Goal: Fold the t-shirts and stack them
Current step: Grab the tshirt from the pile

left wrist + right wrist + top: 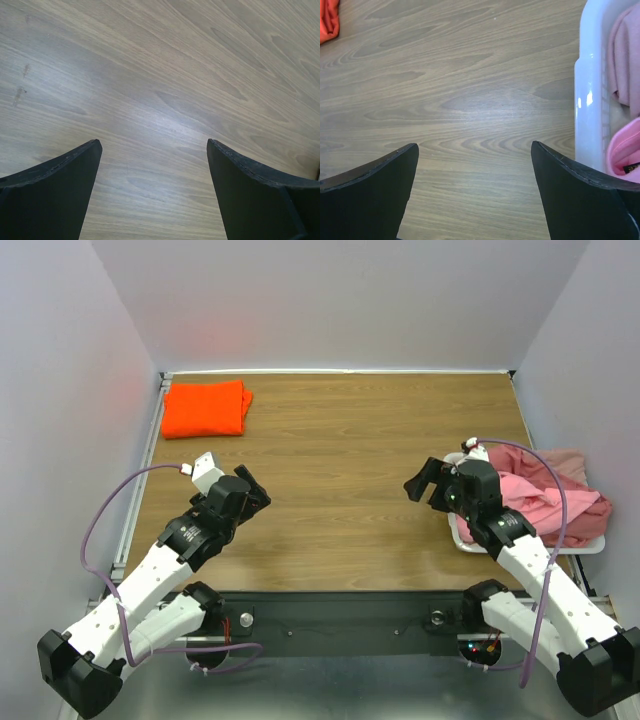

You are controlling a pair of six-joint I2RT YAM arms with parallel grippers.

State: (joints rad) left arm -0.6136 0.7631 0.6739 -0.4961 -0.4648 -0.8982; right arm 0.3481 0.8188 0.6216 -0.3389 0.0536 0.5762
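Over the surface (350,460), left fingers (50,190) and right fingers (580,195) gape empty; next, grasp a pink t-shirt (545,502) from the tray (587,100).

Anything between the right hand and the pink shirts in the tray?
Only the side wall of the white tray: it stands between the open right hand and the pink shirts heaped inside. Nothing else visible in the way.
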